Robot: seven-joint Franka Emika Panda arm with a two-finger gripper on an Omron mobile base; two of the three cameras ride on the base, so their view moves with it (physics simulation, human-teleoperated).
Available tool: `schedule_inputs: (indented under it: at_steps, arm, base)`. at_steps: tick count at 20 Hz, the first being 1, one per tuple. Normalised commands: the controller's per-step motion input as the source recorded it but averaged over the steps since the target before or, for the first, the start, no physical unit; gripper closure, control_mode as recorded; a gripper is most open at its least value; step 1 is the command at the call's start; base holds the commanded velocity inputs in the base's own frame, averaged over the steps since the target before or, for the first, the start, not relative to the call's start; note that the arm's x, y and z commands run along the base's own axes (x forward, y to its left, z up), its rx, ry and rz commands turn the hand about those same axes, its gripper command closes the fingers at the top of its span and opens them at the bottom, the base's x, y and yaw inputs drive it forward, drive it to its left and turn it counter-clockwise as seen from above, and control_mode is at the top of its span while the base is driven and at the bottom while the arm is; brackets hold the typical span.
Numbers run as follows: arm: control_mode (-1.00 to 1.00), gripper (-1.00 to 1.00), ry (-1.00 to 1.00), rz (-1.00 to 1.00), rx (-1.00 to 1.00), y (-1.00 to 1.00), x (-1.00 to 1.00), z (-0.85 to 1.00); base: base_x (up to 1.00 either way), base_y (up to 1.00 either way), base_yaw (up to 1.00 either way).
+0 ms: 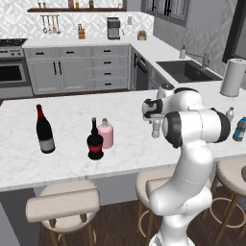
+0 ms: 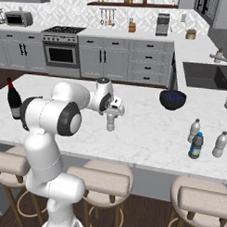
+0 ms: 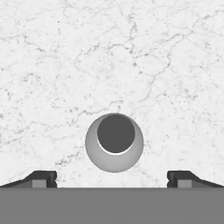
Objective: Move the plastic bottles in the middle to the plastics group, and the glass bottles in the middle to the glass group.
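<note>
A small clear plastic bottle (image 3: 114, 142) stands upright on the marble counter (image 1: 72, 168), directly below my gripper (image 3: 112, 177). The fingers (image 3: 43, 178) are spread wide on either side of it and touch nothing. The same bottle (image 2: 110, 122) shows under the hand (image 1: 154, 120) mid-counter. At the right stand a clear bottle (image 2: 194, 131), a dark bottle with a blue label (image 2: 196, 146) and another clear bottle (image 2: 220, 143). At the left, the pink bottle (image 1: 105, 133) stands right beside the squat red-labelled bottle (image 1: 95, 140), and the tall wine bottle (image 1: 44, 129) is farther left.
A dark bowl (image 2: 172, 100) sits on the counter toward the sink (image 2: 207, 76). A paper towel roll (image 1: 233, 77) stands at the far right. Stools (image 1: 62, 204) line the counter's near edge.
</note>
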Motion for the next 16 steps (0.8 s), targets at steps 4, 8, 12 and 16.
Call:
schedule_inputs:
  at_steps: [4,8,12,16]
  arm:
    - [-1.0,-1.0,0.0,0.0,0.0,-0.01,0.08,0.0]
    - [-1.0,-1.0,0.0,0.0,0.0,0.0,0.13,-0.03]
    - [-1.0,-1.0,0.0,0.0,0.0,0.0,0.08,-0.06]
    - [-1.0,-1.0,0.0,0.0,0.0,0.0,0.04,-0.01]
  base:
    - [0.0,0.0,0.0]
    - [0.0,0.0,0.0]
    - [0.0,0.0,0.0]
    - [0.0,0.0,0.0]
